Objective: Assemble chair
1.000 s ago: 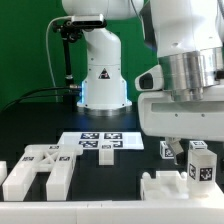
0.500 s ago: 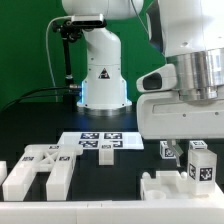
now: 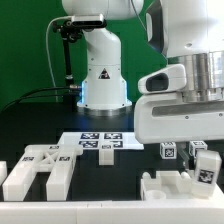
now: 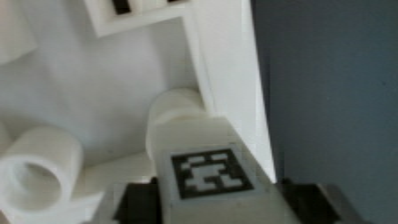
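- The chair lies in loose white pieces on the black counter [image 3: 106,190]. A slotted block [image 3: 40,170] sits at the exterior view's left. At its right a low piece [image 3: 165,186] has a tagged post [image 3: 207,165] leaning just beside it.
- The arm's wrist [image 3: 185,105] hangs low over that right-hand cluster, so the step in hand looks to be a grasp of the post.
- In the wrist view the post's tagged top [image 4: 214,172] sits between the two dark tips of the jaws, one on each side. They flank it closely, but whether they press on it cannot be told.
- A good grasp would have the post centred between the jaws, with its flat sides square to them, so that closing does not twist or tip it.
- The low piece has round knobs near the post. The robot should descend and lift straight, so that the low piece is not knocked.
- The marker board [image 3: 100,141] is well apart and should not be in the way.
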Robot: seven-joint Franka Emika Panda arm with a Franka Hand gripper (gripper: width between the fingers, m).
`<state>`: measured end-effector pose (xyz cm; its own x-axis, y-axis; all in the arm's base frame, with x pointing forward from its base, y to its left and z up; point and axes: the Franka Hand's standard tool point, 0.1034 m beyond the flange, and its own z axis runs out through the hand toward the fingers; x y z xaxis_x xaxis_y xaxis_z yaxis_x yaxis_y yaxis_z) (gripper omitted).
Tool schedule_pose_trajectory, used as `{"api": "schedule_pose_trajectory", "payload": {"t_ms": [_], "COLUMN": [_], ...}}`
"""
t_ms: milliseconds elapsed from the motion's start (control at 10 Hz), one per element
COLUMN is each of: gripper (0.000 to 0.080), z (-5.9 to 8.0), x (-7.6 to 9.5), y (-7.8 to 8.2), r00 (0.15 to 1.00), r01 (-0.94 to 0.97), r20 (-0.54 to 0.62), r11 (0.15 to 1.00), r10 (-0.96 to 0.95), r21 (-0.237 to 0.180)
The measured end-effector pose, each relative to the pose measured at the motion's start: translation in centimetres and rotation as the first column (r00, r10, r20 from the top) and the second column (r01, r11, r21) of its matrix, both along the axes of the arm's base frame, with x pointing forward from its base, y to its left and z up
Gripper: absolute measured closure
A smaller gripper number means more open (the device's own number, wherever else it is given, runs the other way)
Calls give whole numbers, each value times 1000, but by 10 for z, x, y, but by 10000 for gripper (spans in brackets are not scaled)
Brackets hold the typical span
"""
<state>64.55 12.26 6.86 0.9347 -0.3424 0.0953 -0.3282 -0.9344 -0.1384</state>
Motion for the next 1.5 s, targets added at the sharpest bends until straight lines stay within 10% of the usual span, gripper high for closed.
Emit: {"api": "schedule_pose_trajectory", "payload": {"t_ms": [300,700,900,1100,1500], "gripper": [504,506,506,245,156], "z": [0,-1,-1,0,1], "x": [0,-1,-2,1,-1], "y": [0,4,4,-3,-11], "r00": [961,593,624,790,992], "r01": [275,805,781,612,117], "r20": [-30,-163,-156,-108,-61], "r11": [961,585,616,785,992], "r10": [-274,-789,-766,-603,-114], "r21": [30,100,100,97,44]}}
